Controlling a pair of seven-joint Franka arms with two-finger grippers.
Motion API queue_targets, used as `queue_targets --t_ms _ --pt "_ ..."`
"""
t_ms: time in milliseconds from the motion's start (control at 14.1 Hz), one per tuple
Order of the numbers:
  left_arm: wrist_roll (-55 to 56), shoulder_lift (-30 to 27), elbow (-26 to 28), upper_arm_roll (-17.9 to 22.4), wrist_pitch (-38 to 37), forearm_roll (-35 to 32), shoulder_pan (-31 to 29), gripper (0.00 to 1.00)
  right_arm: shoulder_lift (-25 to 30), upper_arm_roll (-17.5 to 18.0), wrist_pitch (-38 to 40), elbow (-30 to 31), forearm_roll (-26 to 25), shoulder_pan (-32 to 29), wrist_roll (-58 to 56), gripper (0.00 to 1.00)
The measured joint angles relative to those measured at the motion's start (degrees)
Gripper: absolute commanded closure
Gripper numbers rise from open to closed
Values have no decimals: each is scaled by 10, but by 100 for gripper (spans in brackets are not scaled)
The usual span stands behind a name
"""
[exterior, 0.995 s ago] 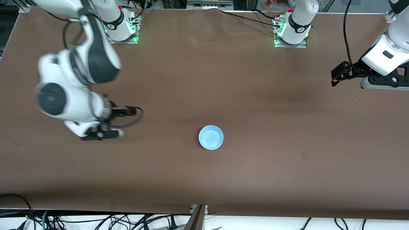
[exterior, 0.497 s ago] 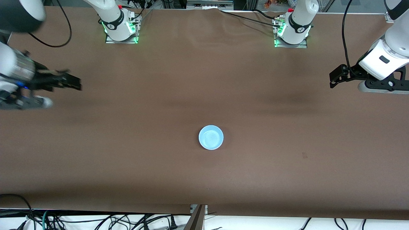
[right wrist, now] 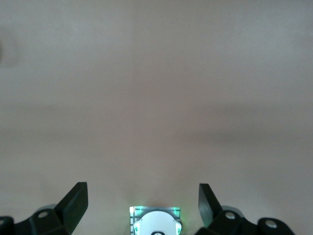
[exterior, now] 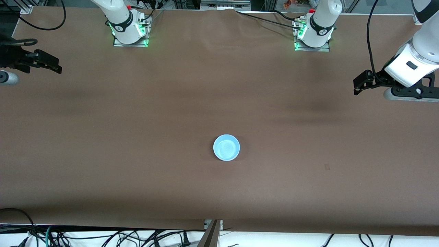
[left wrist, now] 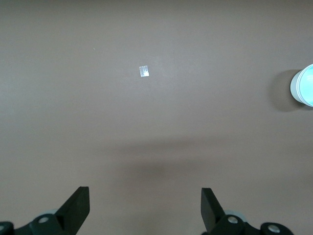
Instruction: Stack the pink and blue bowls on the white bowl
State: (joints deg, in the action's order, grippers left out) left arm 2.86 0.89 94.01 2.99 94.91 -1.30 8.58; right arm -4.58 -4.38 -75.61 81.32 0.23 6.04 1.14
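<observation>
Mid-desk: you see a small round light-blue plastic bowl [exterior: 226,147], well apart from both claws.
Left claw [exterior: 358,85]: spread, over its desk end.
Right claw [exterior: 55,67]: spread, over its end.
Desk [exterior: 137,171]: brown.

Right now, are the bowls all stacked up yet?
It looks finished. Only the blue bowl shows, mid-table, sitting on top; anything beneath it is hidden. Nothing is in hand: the left pincer and right pincer are both open and empty, out at their own ends of the table. Nothing seems left.
</observation>
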Motion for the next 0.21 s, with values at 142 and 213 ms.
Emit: queue_targets --t_ms 142,213 --pt "0 2 0 0 0 0 0 0 2 17 -2 12 -3 -7 0 0" --pt "0 3 0 1 0 0 -1 0 2 22 -2 14 -5 -7 0 0"
